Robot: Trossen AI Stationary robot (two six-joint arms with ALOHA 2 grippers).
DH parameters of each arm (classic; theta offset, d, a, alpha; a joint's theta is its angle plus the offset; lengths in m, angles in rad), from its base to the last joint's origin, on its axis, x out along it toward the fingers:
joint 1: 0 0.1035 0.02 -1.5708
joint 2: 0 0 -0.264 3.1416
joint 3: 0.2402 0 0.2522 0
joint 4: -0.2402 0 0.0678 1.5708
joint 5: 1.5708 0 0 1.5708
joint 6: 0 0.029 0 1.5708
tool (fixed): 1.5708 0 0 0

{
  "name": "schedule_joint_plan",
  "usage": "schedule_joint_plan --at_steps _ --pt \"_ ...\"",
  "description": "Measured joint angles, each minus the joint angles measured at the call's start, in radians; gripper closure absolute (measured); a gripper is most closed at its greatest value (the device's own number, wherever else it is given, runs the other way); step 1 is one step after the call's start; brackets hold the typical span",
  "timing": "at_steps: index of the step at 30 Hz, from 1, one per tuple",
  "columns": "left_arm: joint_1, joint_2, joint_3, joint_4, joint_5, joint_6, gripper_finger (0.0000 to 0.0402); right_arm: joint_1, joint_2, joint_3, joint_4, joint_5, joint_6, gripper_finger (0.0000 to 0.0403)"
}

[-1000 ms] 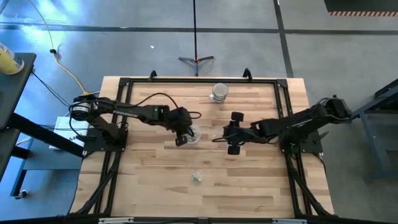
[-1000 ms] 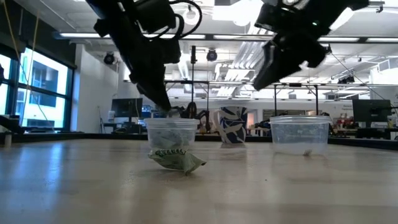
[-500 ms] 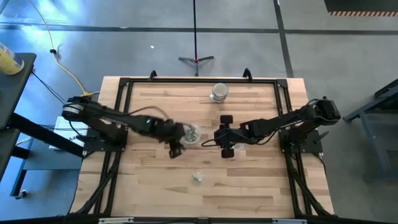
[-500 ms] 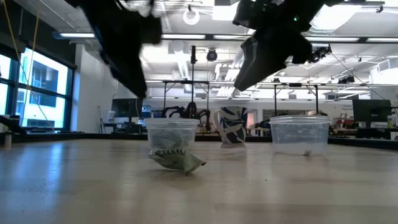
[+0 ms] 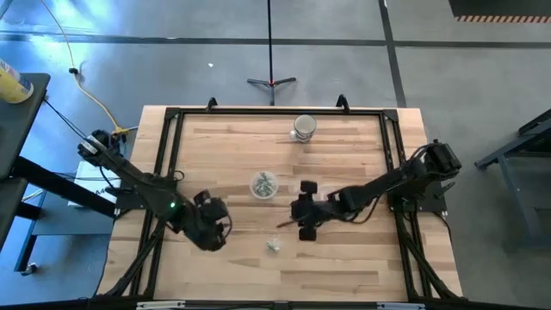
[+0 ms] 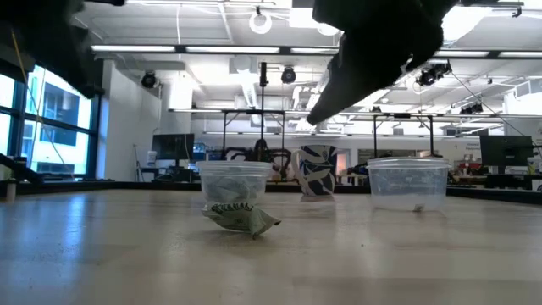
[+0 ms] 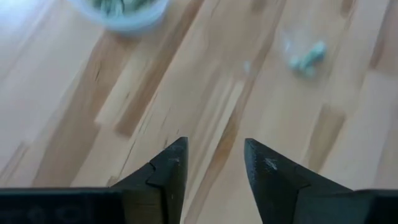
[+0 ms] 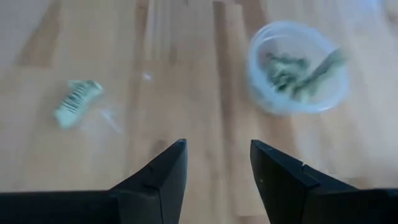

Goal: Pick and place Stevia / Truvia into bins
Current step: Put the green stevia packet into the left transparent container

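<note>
One loose sweetener packet (image 5: 274,245) lies on the table (image 5: 362,267) nearer its front edge than the packet-filled cup (image 5: 263,184), between the two empty, open grippers, with the right gripper (image 5: 303,211) closer to it than the left gripper (image 5: 212,227).

packets in cup (image 5: 264,184) mid-table; loose packet (image 5: 273,245) nearer front edge

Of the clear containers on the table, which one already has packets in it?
The round clear cup mid-table, between the two arms, holds green-and-white packets. The patterned mug near the far edge shows none.
</note>
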Motion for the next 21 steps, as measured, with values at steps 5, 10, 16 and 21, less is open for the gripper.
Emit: schedule_joint_plan --at_steps 5,10,16,21 --pt "-0.074 0.000 0.000 -0.099 -0.006 -0.017 0.0214 0.076 0.130 0.126 0.006 0.024 0.200 0.0234" --pt "-0.132 0.000 -0.001 -0.140 -0.007 -0.017 0.0214 0.118 0.277 0.292 -0.064 0.065 0.264 0.0234" --pt "-0.178 0.000 -0.001 -0.161 -0.010 0.007 0.0214 0.163 0.411 0.459 -0.169 0.120 0.380 0.0233" --pt "-0.224 0.000 -0.001 -0.176 -0.011 0.007 0.0214 0.186 0.481 0.559 -0.247 0.110 0.457 0.0233"
